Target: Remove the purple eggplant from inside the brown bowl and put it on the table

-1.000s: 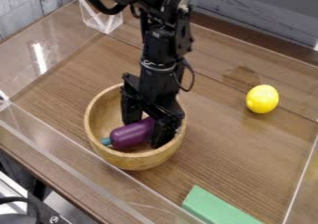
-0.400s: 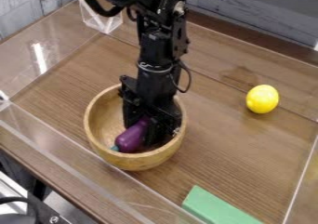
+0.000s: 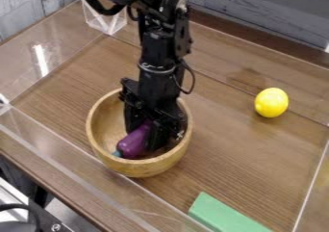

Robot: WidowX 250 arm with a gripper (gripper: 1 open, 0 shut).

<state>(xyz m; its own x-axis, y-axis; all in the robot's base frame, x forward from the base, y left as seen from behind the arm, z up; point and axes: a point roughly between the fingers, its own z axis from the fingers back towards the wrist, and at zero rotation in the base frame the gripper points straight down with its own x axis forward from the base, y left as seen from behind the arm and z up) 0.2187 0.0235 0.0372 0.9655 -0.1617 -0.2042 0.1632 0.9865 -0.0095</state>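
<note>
The black robot gripper (image 3: 149, 130) was clenched on the glossy purple toy eggplant (image 3: 134, 142), inside the round light-brown wooden bowl (image 3: 96, 132), lower left of centre. A yellow lemon (image 3: 271, 102) lay at right.

Smooth wooden bowl (image 3: 99, 130) (glossy eggplant (image 3: 135, 142), too)

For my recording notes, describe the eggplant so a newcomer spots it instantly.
On the wood-grain tabletop sits a round brown bowl. Inside, at the black gripper's fingers, is the eggplant: glossy purple, unlike the yellow lemon or green block.
</note>
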